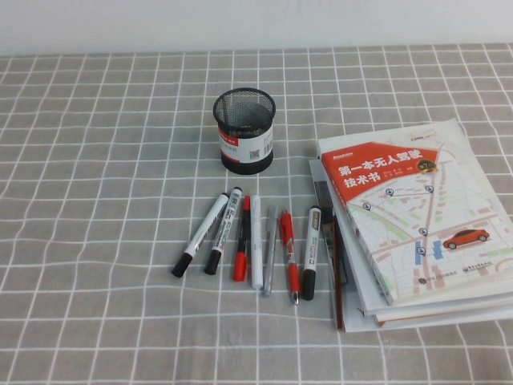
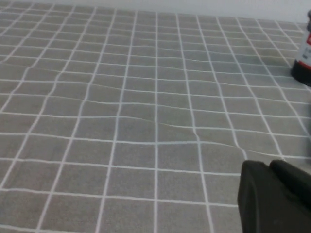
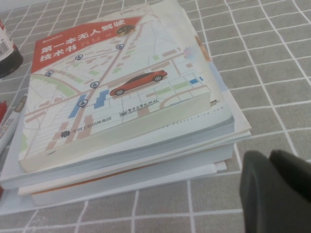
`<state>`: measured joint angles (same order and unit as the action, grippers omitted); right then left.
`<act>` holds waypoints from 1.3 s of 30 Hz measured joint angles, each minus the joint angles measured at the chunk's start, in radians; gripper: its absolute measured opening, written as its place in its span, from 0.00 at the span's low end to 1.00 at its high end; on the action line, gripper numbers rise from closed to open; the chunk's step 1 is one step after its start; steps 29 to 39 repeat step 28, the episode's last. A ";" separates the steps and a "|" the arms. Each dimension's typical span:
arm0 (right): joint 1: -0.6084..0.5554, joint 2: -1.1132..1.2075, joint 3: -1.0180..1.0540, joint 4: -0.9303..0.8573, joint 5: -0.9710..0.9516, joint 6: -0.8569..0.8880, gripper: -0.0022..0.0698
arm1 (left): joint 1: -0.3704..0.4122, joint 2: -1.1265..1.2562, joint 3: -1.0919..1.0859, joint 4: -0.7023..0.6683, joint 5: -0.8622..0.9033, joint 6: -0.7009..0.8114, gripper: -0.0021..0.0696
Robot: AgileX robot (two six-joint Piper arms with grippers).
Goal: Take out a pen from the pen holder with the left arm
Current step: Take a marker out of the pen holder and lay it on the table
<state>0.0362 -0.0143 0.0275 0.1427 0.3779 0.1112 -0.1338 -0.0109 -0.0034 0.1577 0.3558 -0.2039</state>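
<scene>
A black mesh pen holder [image 1: 244, 131] with a red and white label stands upright at the middle of the checked cloth; I see no pen sticking out of it. Several markers and pens [image 1: 256, 241] lie side by side on the cloth in front of it. Neither arm shows in the high view. In the left wrist view my left gripper [image 2: 268, 166] hovers low over bare cloth, fingers together and holding nothing, with the holder's edge [image 2: 303, 58] far off. My right gripper [image 3: 268, 156] sits shut beside the books, also holding nothing.
A stack of books [image 1: 417, 216] lies right of the pens, its top cover [image 3: 121, 92] showing a map and a red car. The grey checked cloth [image 1: 96, 200] covers the table, wrinkled in places. A white wall runs along the far edge.
</scene>
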 joint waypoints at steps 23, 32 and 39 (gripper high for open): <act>0.000 0.000 0.000 0.000 0.000 0.000 0.01 | 0.155 -0.002 0.028 -0.267 0.027 0.324 0.03; 0.000 0.000 0.000 0.000 0.000 0.000 0.01 | 0.155 -0.002 0.028 -0.267 0.027 0.278 0.03; 0.000 0.000 0.000 0.000 0.000 0.000 0.01 | 0.155 -0.002 0.028 -0.267 0.027 0.278 0.03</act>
